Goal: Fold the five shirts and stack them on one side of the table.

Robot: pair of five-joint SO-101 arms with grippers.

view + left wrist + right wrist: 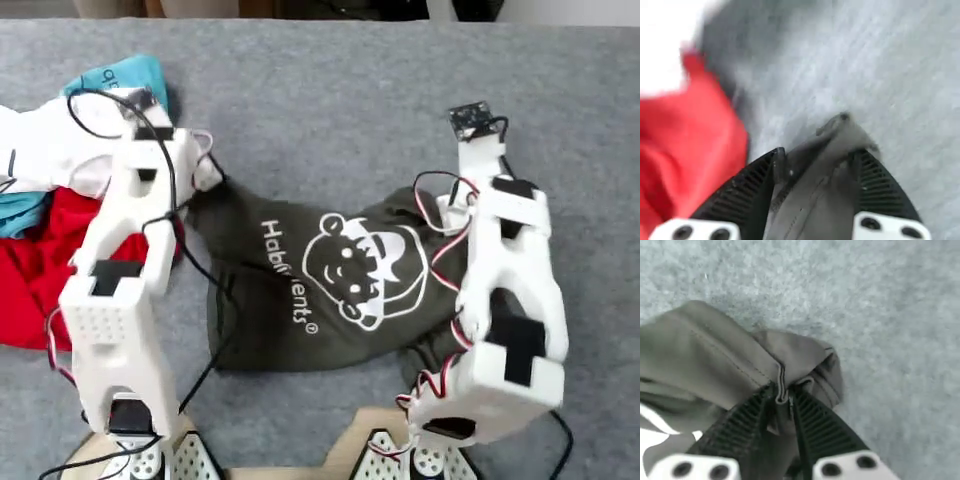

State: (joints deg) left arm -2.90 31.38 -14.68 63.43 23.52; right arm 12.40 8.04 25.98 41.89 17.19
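Right claw pinching olive shirt (300, 345), white lettering

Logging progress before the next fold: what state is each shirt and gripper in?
dark shirt: unfolded, rumpled, held at one edge
red shirt: crumpled, unfolded
white shirt: crumpled, unfolded
teal shirt: crumpled, unfolded
left gripper: opening around dark shirt
right gripper: shut on dark shirt

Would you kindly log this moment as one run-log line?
left gripper: opening around dark shirt | right gripper: shut on dark shirt | red shirt: unfolded in pile
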